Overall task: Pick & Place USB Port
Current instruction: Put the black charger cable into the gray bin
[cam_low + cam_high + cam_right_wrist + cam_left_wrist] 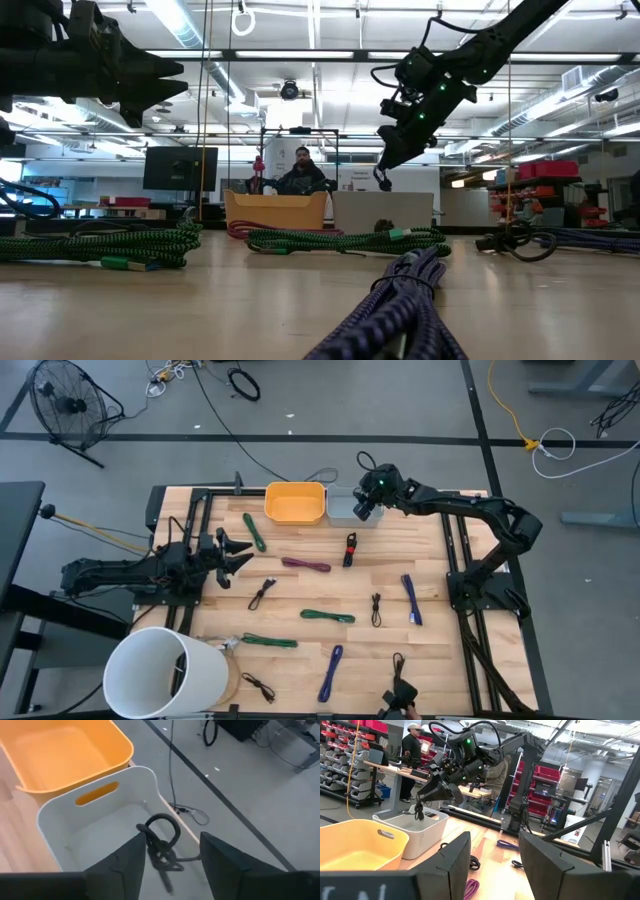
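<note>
Black USB cable (162,845) dropping into the white bin (60,812) beside the yellow bin (60,750), just under the right end effector (172,855), fingers spreading apart, letting go.

Two dark jointed arms, black cable looped at right wrist, green light glowing; broad dark flat fingers (125,865).

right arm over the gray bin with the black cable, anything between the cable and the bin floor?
Nothing visible. The right gripper hangs open above the gray bin, and the black cable sits just below the fingers over the bin's bare inside. The yellow bin stands beside it, off the drop line.
</note>
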Tool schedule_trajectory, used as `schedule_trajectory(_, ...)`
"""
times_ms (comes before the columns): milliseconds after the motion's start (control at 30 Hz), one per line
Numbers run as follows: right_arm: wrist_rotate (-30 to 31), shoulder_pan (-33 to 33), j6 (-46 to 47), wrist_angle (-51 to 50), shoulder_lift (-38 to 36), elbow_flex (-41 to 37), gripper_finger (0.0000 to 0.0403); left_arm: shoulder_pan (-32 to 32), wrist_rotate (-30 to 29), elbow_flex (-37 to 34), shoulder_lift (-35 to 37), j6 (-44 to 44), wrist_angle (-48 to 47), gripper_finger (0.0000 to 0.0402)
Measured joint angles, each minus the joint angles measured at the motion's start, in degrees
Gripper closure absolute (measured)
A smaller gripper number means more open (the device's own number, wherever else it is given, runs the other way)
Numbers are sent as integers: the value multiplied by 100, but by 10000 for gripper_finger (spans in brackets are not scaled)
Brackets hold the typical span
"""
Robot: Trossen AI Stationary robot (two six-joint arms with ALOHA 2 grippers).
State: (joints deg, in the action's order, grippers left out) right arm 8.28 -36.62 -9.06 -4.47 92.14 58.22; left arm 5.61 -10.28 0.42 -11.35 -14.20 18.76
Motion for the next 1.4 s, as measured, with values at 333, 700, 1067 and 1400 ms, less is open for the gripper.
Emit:
schedule_trajectory(333,-52,3,115,-16,0,2,224,0,0,-1,0,0,-1,228)
schedule_trajectory(700,-1929,754,164,-1290,-8,9,224,0,-18,-1,0,0,-26,228)
schedule_trajectory(1067,-1580,1872,609,-2023,-9,9,224,0,-18,-1,2,-13,-24,228)
schedule_trajectory(1400,-657,2151,2965,-2026,-9,9,224,0,-17,-1,2,-15,-24,228)
